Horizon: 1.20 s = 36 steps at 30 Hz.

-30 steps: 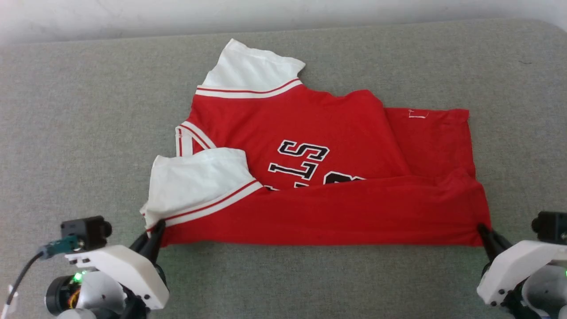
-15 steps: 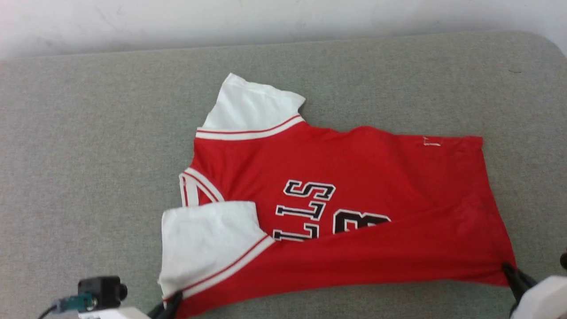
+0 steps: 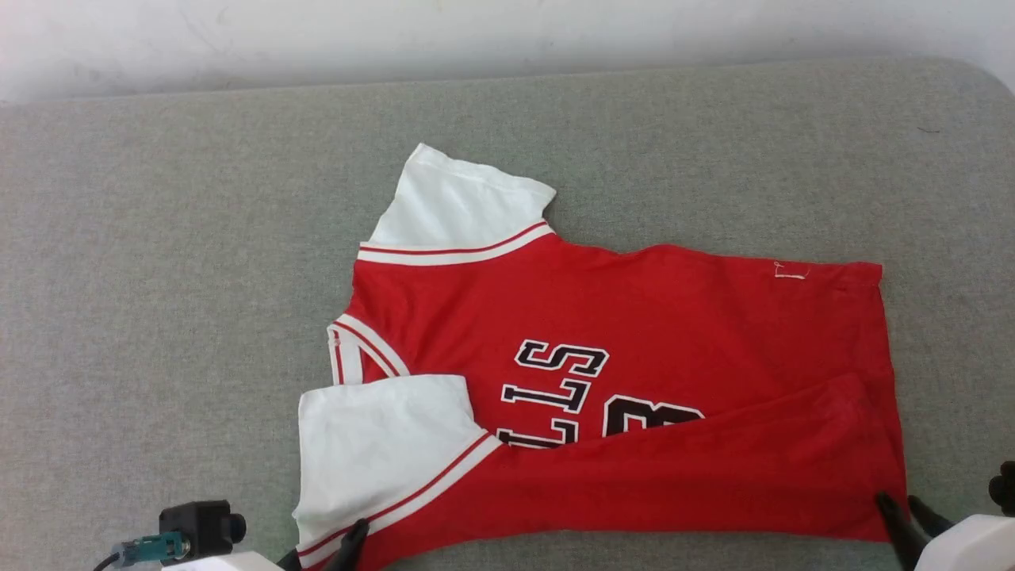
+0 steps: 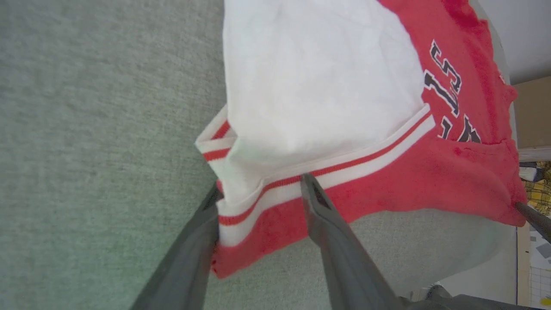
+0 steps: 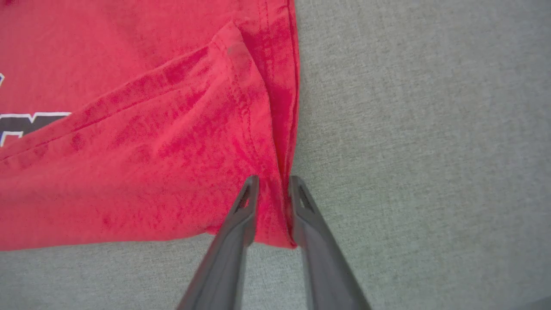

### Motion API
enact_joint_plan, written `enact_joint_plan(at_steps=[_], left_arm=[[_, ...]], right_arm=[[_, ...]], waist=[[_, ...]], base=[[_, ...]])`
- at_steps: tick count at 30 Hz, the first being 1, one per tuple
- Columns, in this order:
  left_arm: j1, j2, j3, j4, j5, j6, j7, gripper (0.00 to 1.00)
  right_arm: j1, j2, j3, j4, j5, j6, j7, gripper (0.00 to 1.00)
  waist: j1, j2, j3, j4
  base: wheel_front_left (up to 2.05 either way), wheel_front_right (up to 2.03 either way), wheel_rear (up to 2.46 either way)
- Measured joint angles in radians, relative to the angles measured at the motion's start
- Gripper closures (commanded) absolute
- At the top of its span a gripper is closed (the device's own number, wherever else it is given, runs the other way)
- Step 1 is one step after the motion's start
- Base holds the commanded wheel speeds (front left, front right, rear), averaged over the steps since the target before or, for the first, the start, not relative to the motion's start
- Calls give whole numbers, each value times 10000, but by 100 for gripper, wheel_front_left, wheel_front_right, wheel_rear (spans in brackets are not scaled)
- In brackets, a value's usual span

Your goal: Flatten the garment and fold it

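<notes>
The garment (image 3: 634, 317), a red jersey with white sleeves and black lettering, lies sideways on the grey padded surface (image 3: 158, 238), its near long edge folded up over the lettering. My left gripper (image 3: 325, 549) sits at the near left corner by the white sleeve. In the left wrist view its fingers (image 4: 260, 185) stand wide apart with the striped trim of the garment (image 4: 323, 86) lying loose between them. My right gripper (image 3: 902, 507) is at the near right hem corner. Its fingers (image 5: 272, 181) are slightly parted around the corner of the garment (image 5: 129, 86).
A pale wall (image 3: 476, 32) runs behind the grey surface. The surface's rounded far right corner (image 3: 983, 79) shows at the upper right. Bare grey cloth lies all around the jersey.
Both grippers were shut on the near corners and now stand parted. They have pulled the jersey nearer, so it sits lower in the picture. The right part of the jersey lies flatter.
</notes>
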<state>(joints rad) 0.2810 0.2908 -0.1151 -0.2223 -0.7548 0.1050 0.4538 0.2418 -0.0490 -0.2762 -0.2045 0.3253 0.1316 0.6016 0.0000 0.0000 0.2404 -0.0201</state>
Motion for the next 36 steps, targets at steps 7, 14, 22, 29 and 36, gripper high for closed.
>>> enact_joint_plan(at_steps=[7, 14, 22, 29, 36], left_arm=[[-34, -322, 523, -360, -374, -163, -913, 0], [-886, 234, 1289, -1626, 395, -702, -2412, 0], [-5372, 1624, 788, -1043, 3373, -880, -3135, 0], [-9523, 1950, -1147, 1400, 3965, -2033, -1755, 0], [-11310, 2201, -2715, 3442, 3223, -2286, -368, 0]], right_arm=[[-130, 4, -130, -94, 376, 0, -568, 0], [-1249, -36, -330, -1496, -1256, -4, -3381, 0], [-2310, -29, 397, -1386, -1720, -2, -5016, 0], [-2902, -23, 945, -974, -1743, -2, -5329, 0], [-3244, -21, 1210, -600, -1655, -2, -5455, 0]], waist=[[0, 0, -146, -114], [1, 0, 16, -294], [2, 0, 768, -422], [4, 0, 1668, -524], [3, 0, 2498, -780]], base=[[0, 0, 0], [0, 0, 0], [0, 0, 0], [0, 0, 0], [0, 0, 0]])
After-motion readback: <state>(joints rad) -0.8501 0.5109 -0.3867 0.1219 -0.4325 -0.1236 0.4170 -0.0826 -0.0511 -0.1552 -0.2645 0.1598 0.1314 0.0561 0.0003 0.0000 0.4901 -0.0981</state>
